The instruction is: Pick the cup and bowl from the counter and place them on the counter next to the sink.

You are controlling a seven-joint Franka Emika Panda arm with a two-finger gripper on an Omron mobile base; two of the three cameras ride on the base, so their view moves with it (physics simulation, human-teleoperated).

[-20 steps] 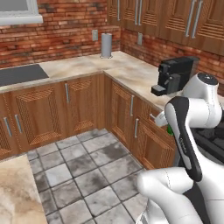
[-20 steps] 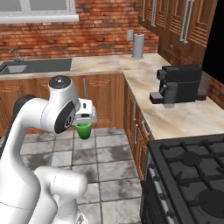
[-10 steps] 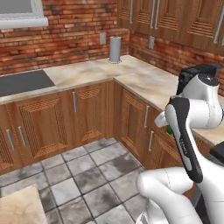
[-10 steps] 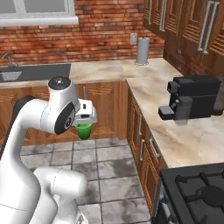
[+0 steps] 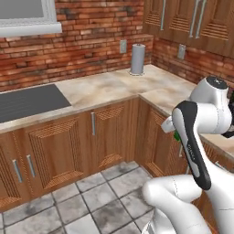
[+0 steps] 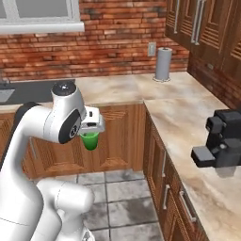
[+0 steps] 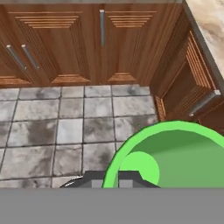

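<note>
My gripper (image 6: 91,130) is shut on the rim of the small green cup (image 6: 89,140), which hangs upright in the air in front of the brown cabinet doors, over the tiled floor. In the left base view a sliver of the cup (image 5: 176,135) peeks out beside my forearm. The hand view looks down into the cup (image 7: 175,153), with floor tiles beneath it. The dark sink (image 5: 27,103) lies inset in the beige counter (image 5: 105,87) to the left, also seen as the sink (image 6: 26,90) beyond my arm. The bowl is out of view.
A grey paper towel roll (image 6: 163,63) stands at the back corner of the counter. A black coffee machine (image 6: 225,139) sits on the right run of counter (image 6: 188,117). Brick wall and upper cabinets rise behind. Tiled floor (image 6: 122,197) lies below.
Both base views have swung: the coffee machine slid off to the right and the sink side of the counter came closer. The cup stays held in the gripper.
</note>
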